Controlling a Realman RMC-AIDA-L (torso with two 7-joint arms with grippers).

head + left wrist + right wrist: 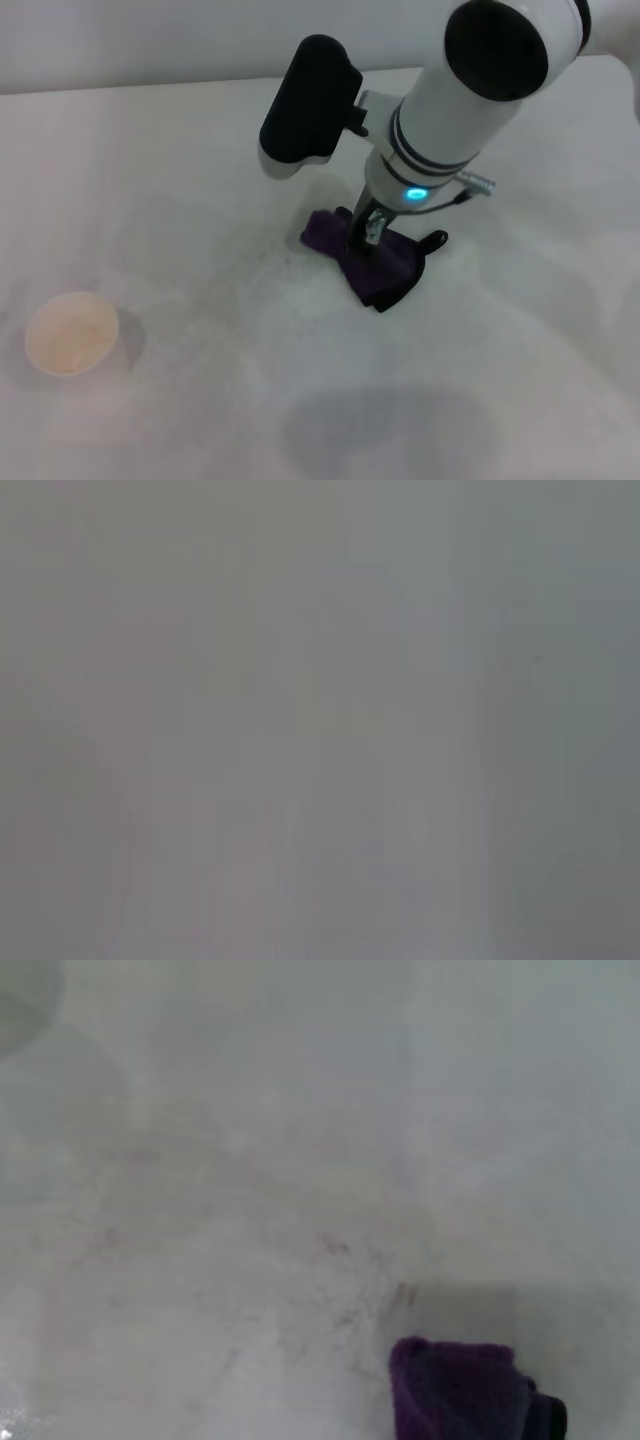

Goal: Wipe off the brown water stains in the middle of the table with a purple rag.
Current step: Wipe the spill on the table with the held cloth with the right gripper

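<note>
The purple rag (385,268) lies crumpled in the middle of the white table (180,190), its black loop (435,240) sticking out to the right. My right gripper (368,238) reaches straight down from the big white arm and is shut on the rag, pressing it to the tabletop. The rag also shows in the right wrist view (455,1390), at the picture's edge. No tan-brown stain shows; only faint dark speckles (285,262) lie on the table just left of the rag. The left gripper is out of view, and its wrist view shows only plain grey.
A paper cup (70,333) stands at the front left of the table, well away from the rag. The right arm's black and white housing (305,100) hangs over the table's middle. A soft shadow (390,430) falls on the front of the table.
</note>
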